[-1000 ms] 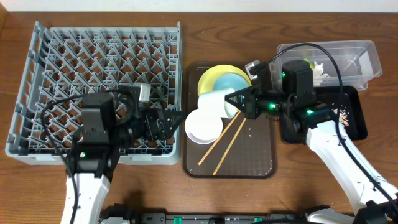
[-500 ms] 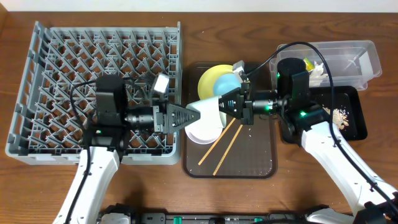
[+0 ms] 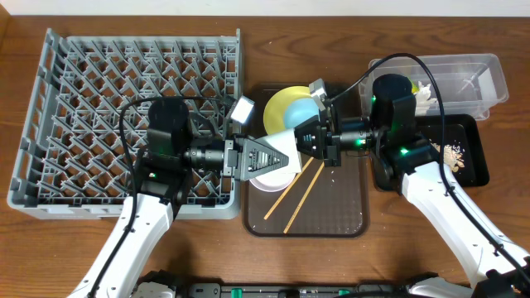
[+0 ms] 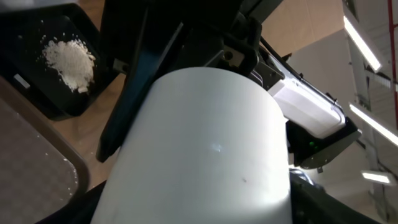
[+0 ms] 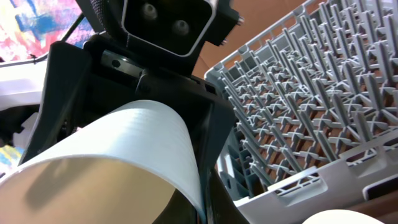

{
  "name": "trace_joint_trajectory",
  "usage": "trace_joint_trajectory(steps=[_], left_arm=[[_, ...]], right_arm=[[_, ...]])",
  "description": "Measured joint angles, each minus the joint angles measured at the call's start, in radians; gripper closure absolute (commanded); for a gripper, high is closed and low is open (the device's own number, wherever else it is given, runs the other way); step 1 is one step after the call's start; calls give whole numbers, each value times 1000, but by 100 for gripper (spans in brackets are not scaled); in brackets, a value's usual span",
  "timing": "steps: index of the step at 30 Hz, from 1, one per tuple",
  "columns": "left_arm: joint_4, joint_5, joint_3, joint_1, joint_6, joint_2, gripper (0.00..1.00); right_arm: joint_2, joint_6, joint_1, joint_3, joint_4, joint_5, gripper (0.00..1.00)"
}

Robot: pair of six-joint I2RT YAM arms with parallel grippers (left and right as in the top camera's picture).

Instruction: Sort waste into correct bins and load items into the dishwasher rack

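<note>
The small white cup [image 3: 280, 141] hangs over the dark brown serving tray [image 3: 331, 211]. My right gripper [image 3: 303, 137] is shut on its rim. The right wrist view shows the cup [image 5: 106, 162] at my right gripper's jaws [image 5: 205, 202]. My left gripper [image 3: 281, 157] is open, with a finger on each side of the cup [image 4: 199, 149]. The white bowl [image 3: 267, 177] sits below it. The light blue bowl [image 3: 303, 108] rests on the yellow-green plate [image 3: 280, 105]. Two chopsticks [image 3: 298, 190] lie on the tray. The wrapper is out of view.
The grey dishwasher rack [image 3: 124, 83] fills the left side and shows in the right wrist view [image 5: 298, 112]. The clear tub [image 3: 472, 74] at the far right holds white tissue [image 3: 426, 93]. The black tray [image 3: 472, 170] holds beige crumbs [image 3: 452, 153], also in the left wrist view [image 4: 68, 59].
My left arm swung right from over the rack to the brown tray, and its fingers came around the cup. My right gripper, holding the cup, shifted slightly left.
</note>
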Motion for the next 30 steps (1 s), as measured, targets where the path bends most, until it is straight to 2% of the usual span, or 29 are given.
trace_joint_trajectory(steps=[4,6,12,14,19,25,28,30], left_arm=[[3,-2,0,-3,-18,0,23],[5,-2,0,-3,-25,0,27],[8,-5,0,-4,-27,0,45],[8,-6,0,-4,-28,0,55],[8,-18,0,-6,-11,0,66],[-14,-54,0,-5,77,0,81],[-67,-96,0,18,133,0,90],[-134,-144,0,43,179,-1,92]], right_arm=[[0,2,0,0,0,-3,99],[0,3,0,0,0,-3,99],[-1,9,0,3,1,-5,99],[-1,9,-1,3,1,-4,99],[-1,7,-1,4,-1,9,91],[0,3,-12,5,-63,27,86],[0,-8,-47,5,-125,55,83],[0,-21,-77,5,-171,81,83]])
